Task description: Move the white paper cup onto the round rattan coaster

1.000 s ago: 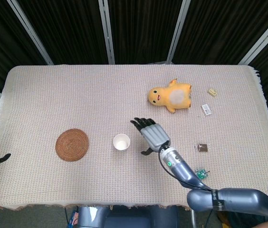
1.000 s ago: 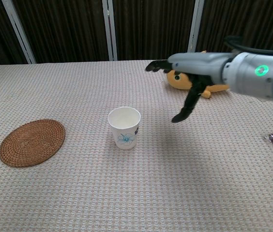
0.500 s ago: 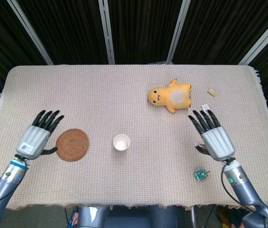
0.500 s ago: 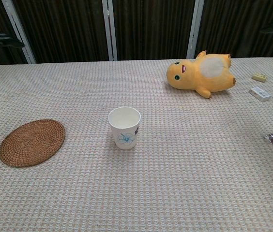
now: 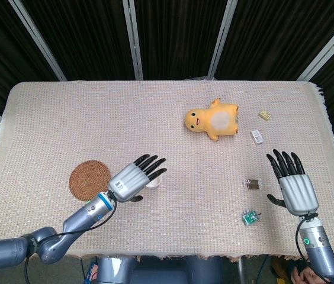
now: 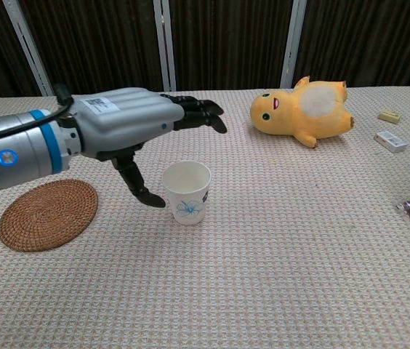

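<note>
The white paper cup (image 6: 187, 190) with a blue flower print stands upright mid-table; in the head view only its rim (image 5: 155, 180) shows past the fingers. The round rattan coaster (image 5: 87, 179) (image 6: 47, 213) lies flat to the cup's left. My left hand (image 5: 134, 179) (image 6: 129, 124) hovers over the cup with fingers spread and extended, thumb hanging down beside the cup's left side, holding nothing. Far to the right, near the table's front edge, my right hand (image 5: 294, 184) is spread flat and empty; the chest view does not show it.
A yellow plush toy (image 5: 213, 120) (image 6: 303, 109) lies at the back right. Small items sit on the right: a tan block (image 5: 265, 115), a white packet (image 5: 257, 136), a brown wrapper (image 5: 251, 184) and a green piece (image 5: 249, 218). A woven cloth (image 5: 66, 112) covers the table.
My left hand swung in from the left edge to hover over the cup. My right hand drew back from beside the cup to the far right edge. Cup and coaster stayed put.
</note>
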